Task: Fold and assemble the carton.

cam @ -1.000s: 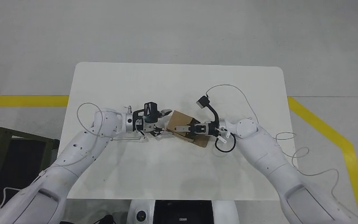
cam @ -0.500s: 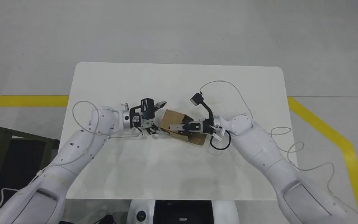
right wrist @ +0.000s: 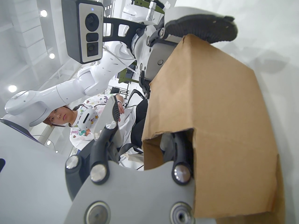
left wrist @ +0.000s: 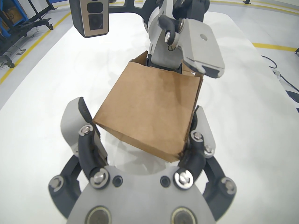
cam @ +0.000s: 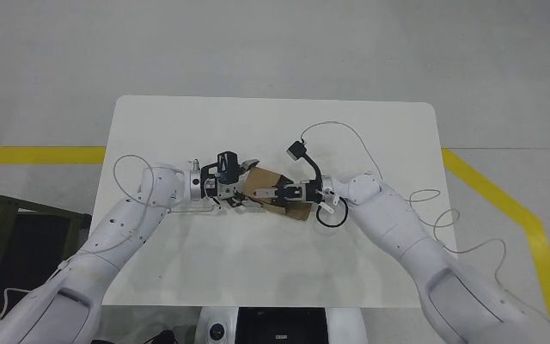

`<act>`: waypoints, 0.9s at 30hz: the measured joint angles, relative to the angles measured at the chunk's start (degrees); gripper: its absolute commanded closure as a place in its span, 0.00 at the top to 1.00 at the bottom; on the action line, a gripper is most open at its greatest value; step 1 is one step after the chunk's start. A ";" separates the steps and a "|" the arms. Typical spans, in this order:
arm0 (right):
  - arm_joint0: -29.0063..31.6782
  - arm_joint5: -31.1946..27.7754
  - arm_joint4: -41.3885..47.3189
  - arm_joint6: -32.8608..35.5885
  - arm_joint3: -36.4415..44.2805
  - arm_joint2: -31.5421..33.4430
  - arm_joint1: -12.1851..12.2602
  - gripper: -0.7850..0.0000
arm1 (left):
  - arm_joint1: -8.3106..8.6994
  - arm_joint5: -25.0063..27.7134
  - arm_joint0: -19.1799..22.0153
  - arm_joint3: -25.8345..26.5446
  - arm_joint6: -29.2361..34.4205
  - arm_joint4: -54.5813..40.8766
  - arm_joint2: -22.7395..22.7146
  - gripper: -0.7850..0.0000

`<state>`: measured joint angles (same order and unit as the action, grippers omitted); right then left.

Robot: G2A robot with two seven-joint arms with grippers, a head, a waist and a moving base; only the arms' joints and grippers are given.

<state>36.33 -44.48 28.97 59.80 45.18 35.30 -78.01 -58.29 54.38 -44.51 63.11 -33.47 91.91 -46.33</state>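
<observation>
A brown carton [cam: 270,184] is held partly folded and tilted in the air above the middle of the white table [cam: 172,129]. My left gripper [cam: 247,182] is open and straddles one end. In the left wrist view the carton [left wrist: 149,108] lies between the spread fingers [left wrist: 80,117], close to both. My right gripper [cam: 278,195] is at the opposite, open end. There one finger reaches inside the carton [right wrist: 210,108] and the other finger [right wrist: 113,110] stands outside, apart from the wall. Seen from the left wrist, the right gripper [left wrist: 186,69] stands just behind the far rim.
The table's front and side edges are well away from the carton, with bare surface all around it. A thin white cable [cam: 344,136] loops off the right arm over the table. Grey floor with a yellow line [cam: 51,155] surrounds the table.
The right gripper has moved the carton to the left, and its end now lies between the left gripper's fingers. The left gripper shifted slightly left and stayed open.
</observation>
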 measured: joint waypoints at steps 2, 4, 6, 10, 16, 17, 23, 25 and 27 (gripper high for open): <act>-0.12 -0.16 0.14 -0.16 -0.27 -0.28 0.03 0.50 | -0.02 0.03 -0.02 -0.13 -0.09 0.12 0.01 0.42; -0.24 -0.24 0.30 -0.24 -0.44 -0.47 0.10 0.52 | -0.05 0.04 -0.03 -0.19 -0.13 0.17 0.01 0.43; -0.34 -0.39 0.46 -0.38 -0.45 -0.64 0.20 0.53 | -0.08 0.08 -0.03 -0.22 -0.10 0.18 -0.01 0.44; -0.52 -0.61 0.51 -0.60 -0.48 -0.72 0.59 0.54 | -0.13 -0.10 -0.04 -0.17 0.06 0.24 -0.08 0.43; -0.38 -0.83 0.22 -0.83 0.12 0.20 1.92 0.56 | -0.20 -0.63 0.05 -0.32 0.43 0.31 -0.33 0.43; -0.13 -0.80 0.20 -0.79 0.35 0.58 2.34 0.56 | -0.20 -0.76 0.06 -0.37 0.49 0.34 -0.40 0.44; 2.32 -0.05 -0.65 -0.04 3.27 3.45 5.21 0.53 | -0.13 -1.47 0.03 -0.53 0.79 0.86 -0.83 0.45; 3.22 0.47 -1.14 0.47 4.58 4.77 6.31 0.51 | -0.11 -1.81 0.04 -0.51 0.93 0.91 -1.03 0.46; 4.30 1.04 -2.01 1.04 6.34 6.59 7.64 0.49 | -0.11 -2.11 0.03 -0.41 1.22 0.77 -1.25 0.46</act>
<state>40.64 -43.44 26.96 60.84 51.52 41.89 -70.37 -58.40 52.27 -44.48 62.71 -32.25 92.68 -47.58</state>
